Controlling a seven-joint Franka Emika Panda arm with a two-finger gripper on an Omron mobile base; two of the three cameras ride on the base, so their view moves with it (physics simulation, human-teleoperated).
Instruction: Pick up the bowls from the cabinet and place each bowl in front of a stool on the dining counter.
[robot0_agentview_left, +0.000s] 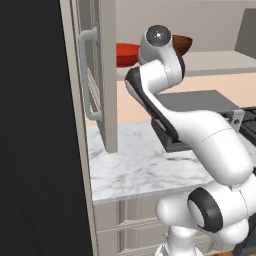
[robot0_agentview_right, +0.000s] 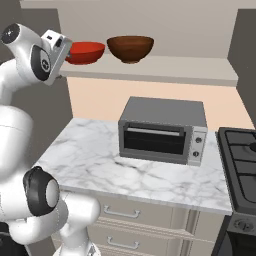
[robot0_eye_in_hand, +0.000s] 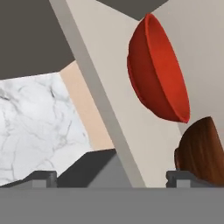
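- The gripper (robot0_eye_in_hand: 112, 177) is raised level with the open cabinet's shelf (robot0_agentview_right: 165, 67); its two dark fingertips (robot0_eye_in_hand: 40, 176) stand wide apart and hold nothing.
- Two bowls sit side by side on that shelf. The red bowl (robot0_agentview_right: 85, 51) is nearer the hand, just beside it; the brown bowl (robot0_agentview_right: 130, 48) sits next to it, farther from the hand.
- The cabinet door (robot0_agentview_left: 102, 75) hangs open, just left of the arm.
- Risk, as a judgement: both bowls are round and wide, with glossy, sloping walls. Fingers closing on the curved side rather than over the rim could slip off, or push the red bowl back into the brown one.
- The bowls sit close together, so a finger going between them could knock the brown bowl along the shelf.
- The shelf edge lies just under the hand; coming in low could strike it. A wide swing could clip the door.
- A grey metal toaster oven (robot0_agentview_right: 162, 130) with a glass front stands right below; a dropped bowl would likely land on it or on the veined white marble counter (robot0_agentview_right: 95, 165).
- The shelf is flat, matte beige; the door is panelled with a long, curved, pale handle (robot0_agentview_left: 86, 75).
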